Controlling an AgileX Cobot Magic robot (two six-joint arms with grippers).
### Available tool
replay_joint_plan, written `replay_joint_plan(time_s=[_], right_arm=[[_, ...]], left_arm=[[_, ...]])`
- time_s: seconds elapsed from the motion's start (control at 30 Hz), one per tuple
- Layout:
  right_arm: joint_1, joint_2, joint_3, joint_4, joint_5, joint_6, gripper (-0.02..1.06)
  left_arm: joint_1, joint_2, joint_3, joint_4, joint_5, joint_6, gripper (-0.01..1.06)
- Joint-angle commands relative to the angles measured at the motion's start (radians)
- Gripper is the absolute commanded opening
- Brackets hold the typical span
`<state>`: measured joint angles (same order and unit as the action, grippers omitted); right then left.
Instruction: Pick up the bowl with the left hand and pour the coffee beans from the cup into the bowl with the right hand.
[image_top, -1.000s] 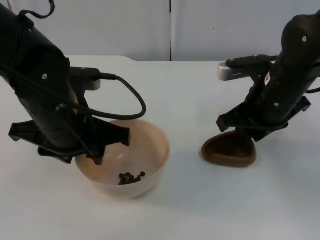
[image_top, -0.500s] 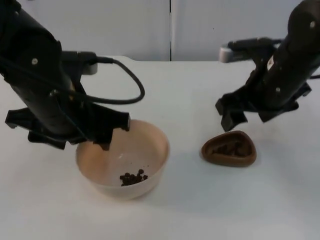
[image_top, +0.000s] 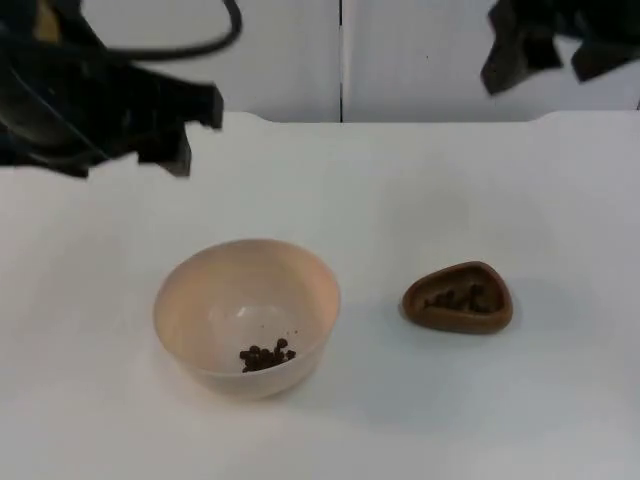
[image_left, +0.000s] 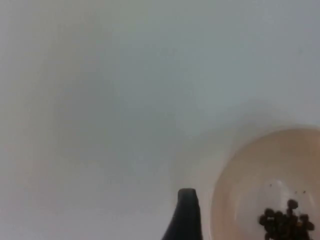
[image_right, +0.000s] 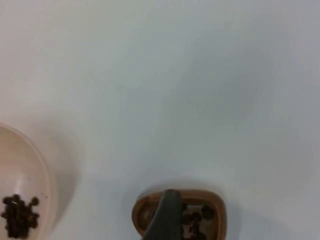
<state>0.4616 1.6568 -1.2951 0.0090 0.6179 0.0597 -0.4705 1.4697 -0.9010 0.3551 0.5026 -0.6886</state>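
Beans (image_top: 266, 355) lie in your bowl (image_top: 246, 316), cup (image_top: 458, 298) at its 3 o'clock; left gripper (image_top: 150, 125) and right gripper (image_top: 545, 45) hang high, fingers part open; both rising away.

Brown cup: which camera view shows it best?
The top view: the whole brown cup stands on the table, beans still inside. The right wrist view shows it partly behind a fingertip. The left wrist view shows the bowl.

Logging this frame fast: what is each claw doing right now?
Left claw: raised above the table behind the bowl, holding nothing; part open.
Right claw: raised high behind the cup, holding nothing; part open.
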Motion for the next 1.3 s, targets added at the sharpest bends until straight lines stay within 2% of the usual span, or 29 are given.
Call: replay_joint_plan(time_s=[0.0,0.37,0.5,0.73,0.97,1.2,1.27], right_arm=[[0.001,-0.106,-0.001,0.0,0.032,-0.001,0.74],[0.001,-0.311,0.002,0.0,0.14,-0.012,0.74],[0.001,-0.409,0.002,0.002,0.203,-0.023,0.74],[0.001,-0.527,0.031,0.002,0.224,-0.023,0.74],[0.001,-0.699,0.178,-0.009,0.185,-0.025,0.74],[0.001,-0.87,0.34,-0.009,0.177,-0.03,0.74],[0.001,-0.932,0.389,-0.009,0.176,-0.03,0.74]], left_arm=[[-0.005,-0.112,-0.001,0.001,0.019,0.015,0.69],[-0.005,-0.367,-0.001,0.0,0.079,0.059,0.69],[-0.005,-0.485,-0.001,0.0,0.157,0.094,0.69],[-0.005,-0.614,-0.001,-0.009,0.218,0.127,0.69],[-0.005,-0.76,0.006,-0.031,0.255,0.195,0.69],[-0.005,-0.889,0.125,-0.034,0.264,0.208,0.69],[-0.005,-0.927,0.148,-0.034,0.293,0.21,0.69]])
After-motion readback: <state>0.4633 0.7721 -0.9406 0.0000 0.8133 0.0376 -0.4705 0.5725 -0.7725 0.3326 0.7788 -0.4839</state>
